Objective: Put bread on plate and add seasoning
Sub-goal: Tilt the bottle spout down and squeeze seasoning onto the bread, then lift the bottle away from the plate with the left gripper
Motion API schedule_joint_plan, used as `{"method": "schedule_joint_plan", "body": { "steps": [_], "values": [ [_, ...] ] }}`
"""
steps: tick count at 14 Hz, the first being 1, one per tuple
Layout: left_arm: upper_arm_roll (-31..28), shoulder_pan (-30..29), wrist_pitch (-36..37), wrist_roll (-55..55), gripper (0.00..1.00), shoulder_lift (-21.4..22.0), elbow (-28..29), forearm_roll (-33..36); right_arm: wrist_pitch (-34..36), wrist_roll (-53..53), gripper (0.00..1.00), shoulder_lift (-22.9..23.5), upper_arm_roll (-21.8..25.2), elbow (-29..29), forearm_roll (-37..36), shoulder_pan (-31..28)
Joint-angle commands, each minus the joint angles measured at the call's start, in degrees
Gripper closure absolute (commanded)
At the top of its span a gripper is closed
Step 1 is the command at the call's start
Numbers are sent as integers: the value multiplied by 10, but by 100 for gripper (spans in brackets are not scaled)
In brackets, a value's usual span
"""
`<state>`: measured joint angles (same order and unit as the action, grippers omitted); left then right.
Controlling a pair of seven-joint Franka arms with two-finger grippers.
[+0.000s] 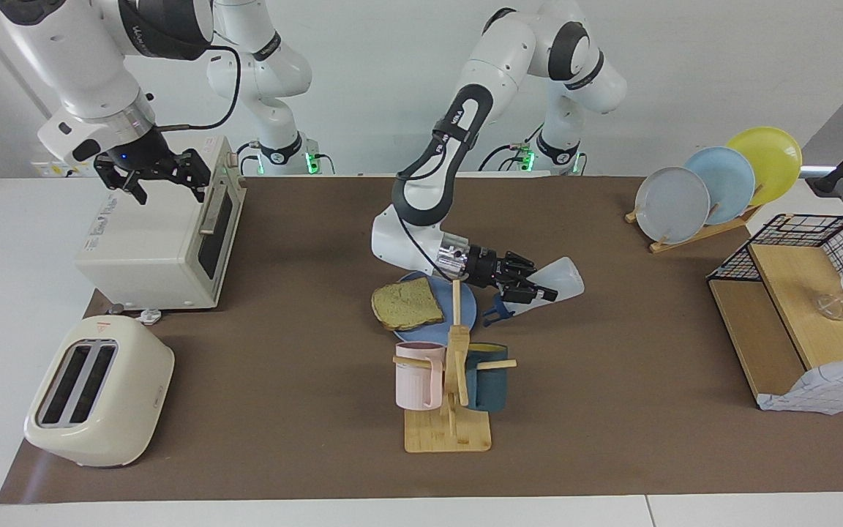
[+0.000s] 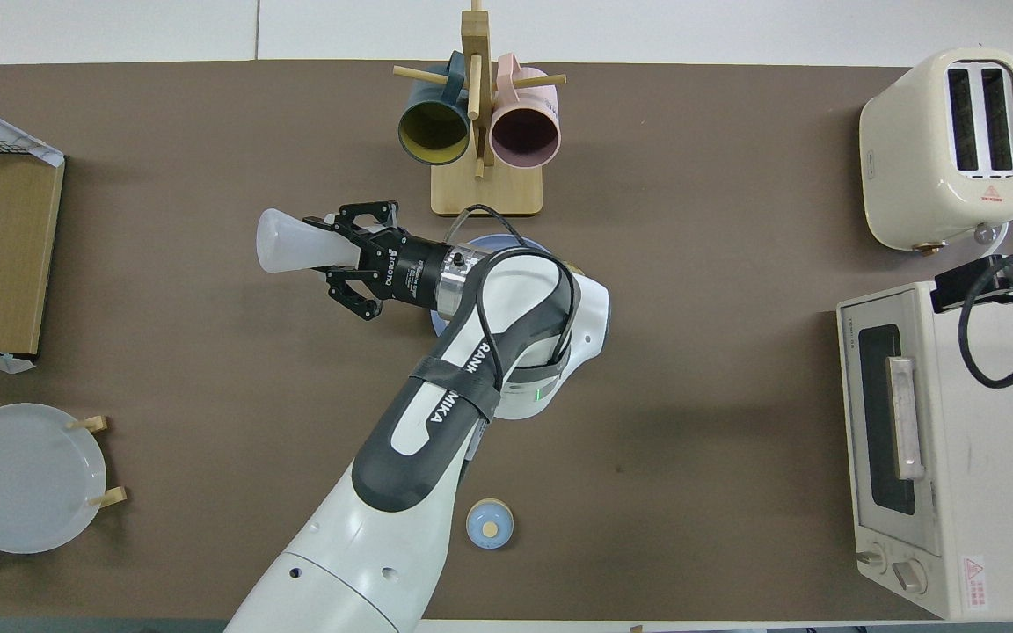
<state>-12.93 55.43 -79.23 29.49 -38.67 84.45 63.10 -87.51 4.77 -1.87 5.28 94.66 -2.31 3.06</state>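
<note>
Seasoning (image 1: 559, 279) lay tilted — nozzle down toward plate (image 1: 470, 301); left gripper (image 1: 531, 290) clenched round it, forearm near-horizontal; right gripper (image 1: 165, 178) released, waiting over oven (image 1: 158, 241).

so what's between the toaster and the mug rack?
Nothing: only bare brown mat between the toaster and the mug rack, clearest in the facing view.

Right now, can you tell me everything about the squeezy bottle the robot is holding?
The whitish translucent squeeze bottle looks like soft plastic, wide at its base and narrowing toward a dark blue nozzle. It is tipped over almost sideways in the air, nozzle slanting down, base pointing toward the left arm's end of the table. The left gripper is shut around its narrow part. It hangs over the brown mat beside the round blue plate.
</note>
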Motion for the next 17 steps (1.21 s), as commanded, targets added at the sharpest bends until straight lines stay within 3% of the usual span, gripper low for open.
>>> {"method": "schedule_joint_plan", "body": {
  "steps": [1, 7, 11, 17],
  "values": [
    [3, -6, -26, -12, 100, 72, 47, -18, 3, 9, 0, -2, 1, 3, -1, -3],
    [2, -20, -32, -11, 100, 120, 44, -63, 3, 9, 0, -2, 1, 3, -1, -3],
    [4, -65, -69, -6, 100, 200, 45, -119, 3, 9, 0, -2, 1, 3, -1, -3],
    [1, -116, -118, -13, 100, 270, 43, -230, 3, 9, 0, -2, 1, 3, -1, -3]
  ]
}}
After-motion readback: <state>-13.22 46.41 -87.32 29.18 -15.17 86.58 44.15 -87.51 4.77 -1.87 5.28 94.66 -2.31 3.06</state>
